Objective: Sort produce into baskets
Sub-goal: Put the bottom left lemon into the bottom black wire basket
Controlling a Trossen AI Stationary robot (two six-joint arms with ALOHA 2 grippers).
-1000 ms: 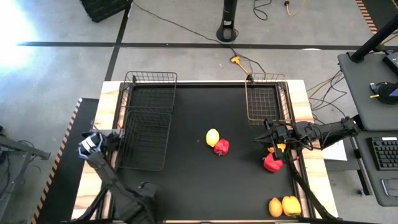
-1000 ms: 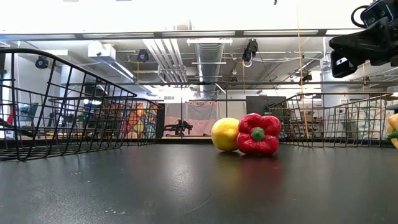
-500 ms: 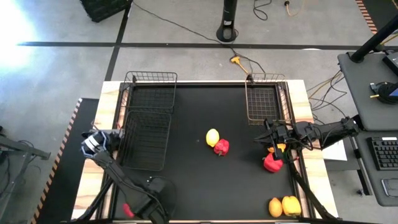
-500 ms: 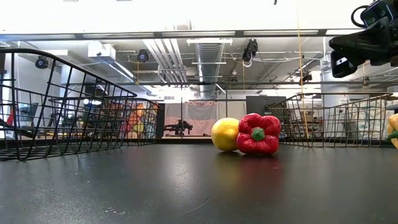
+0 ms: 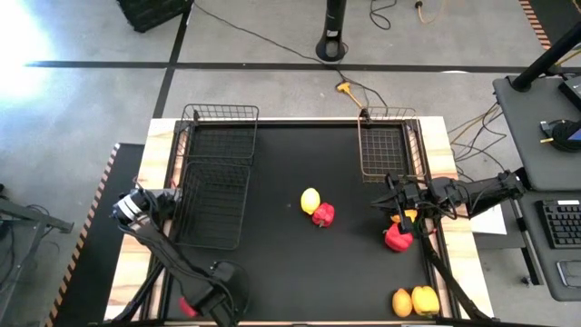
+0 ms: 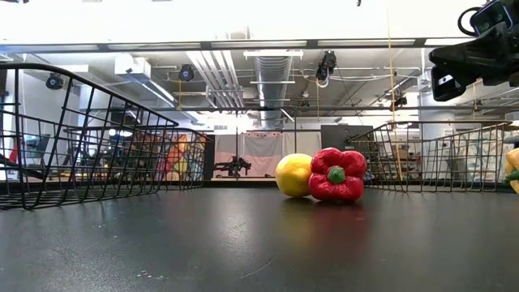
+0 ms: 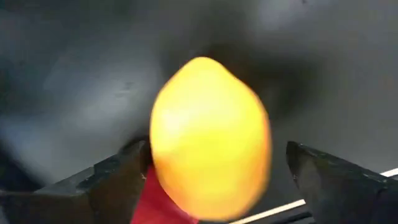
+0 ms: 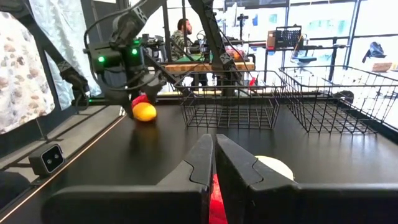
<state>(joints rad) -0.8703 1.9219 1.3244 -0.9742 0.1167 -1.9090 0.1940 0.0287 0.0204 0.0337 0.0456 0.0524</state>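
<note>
The left hand (image 7: pixel 214 177) works low at the table's (image 5: pixel 290 272) front-left corner, its fingers apart on either side of a lemon (image 7: pixel 210 134). One finger is touching it and the other stands clear, so nothing is clamped yet. A red piece (image 5: pixel 186 306) lies right against that lemon, close to the table edge. The likely trouble is that a closing squeeze on the lemon's smooth skin could squirt it sideways. It could also shove the red piece over the edge. The right hand (image 5: pixel 400 202) waits with its fingers together above a red pepper (image 5: pixel 397 239) near the right side. All three baskets look empty: the back-left basket (image 5: pixel 221 136), the front-left basket (image 5: pixel 213 204) and the right basket (image 5: pixel 386 150). Another lemon (image 5: pixel 310 200) touching a red pepper (image 5: pixel 323 215) sits mid-table, and two yellow-orange pieces (image 5: pixel 414 301) lie at the front right, so the sorting looks barely begun.
</note>
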